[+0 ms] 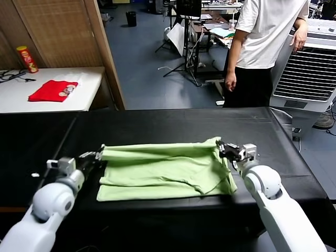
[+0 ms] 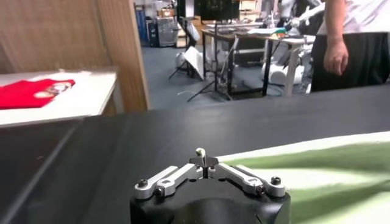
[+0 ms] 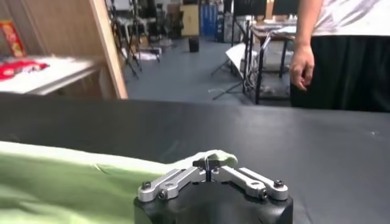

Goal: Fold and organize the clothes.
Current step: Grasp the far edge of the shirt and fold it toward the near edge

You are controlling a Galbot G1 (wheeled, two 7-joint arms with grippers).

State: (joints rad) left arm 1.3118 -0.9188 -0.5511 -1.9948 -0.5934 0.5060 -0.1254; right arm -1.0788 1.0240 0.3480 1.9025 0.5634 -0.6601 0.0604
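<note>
Head view | shirt (image 1: 163, 170) lies part-folded mid-surface (image 1: 157, 123) | left hand (image 1: 97, 155) is clenched on its far left corner, right hand (image 1: 224, 149) on far right corner | both corners are best carried level, edge kept taut, laid squarely over near hem.

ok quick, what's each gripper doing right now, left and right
Left gripper: closed on the T-shirt at its far left corner.
Right gripper: closed on the T-shirt's far right corner.
</note>
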